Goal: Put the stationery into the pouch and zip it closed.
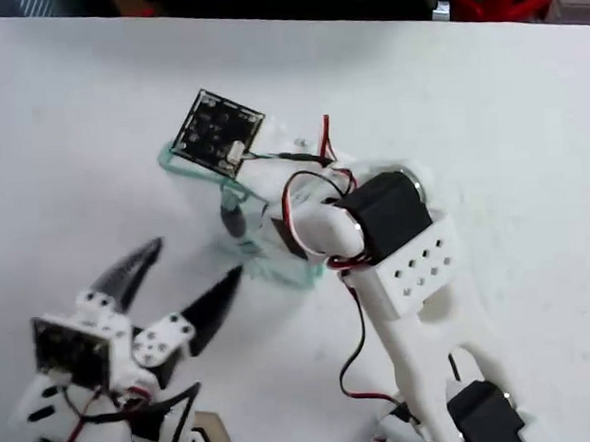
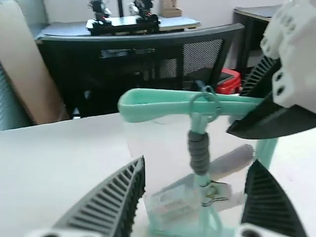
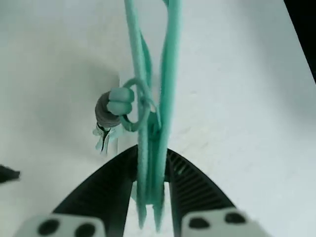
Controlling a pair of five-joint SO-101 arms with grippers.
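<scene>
**R claw (image 3: 150, 153) pinching pouch (image 1: 278, 267); L claw (image 1: 197, 259) open beside it**

R claw: closed on the pouch, one black finger on each side of its teal top edge. The pouch stands upright on the surface (image 1: 88, 113), approx. mid-frame in the high view.

Zip pull (image 3: 118, 103) (ring w/ grey cord) hangs off the side of the teal edge, just ahead of the R fingertips. We cannot tell whether the zip is shut along its length.

L claw: spread wide, holding nothing, near the pouch on its near side w/ tips pointing at the clear wall. We cannot tell if the nearer tip touches it. In the L wrist view the pouch sits ahead, framed betw. the two L fingers. Stationery (image 2: 217, 190) shows through the clear wall, low inside; we cannot tell the items apart.

Edges/room: the far edge of the surface is well apart from the pouch. There is open white surface beyond the pouch and out to both sides. Both arms take up the near side.
</scene>
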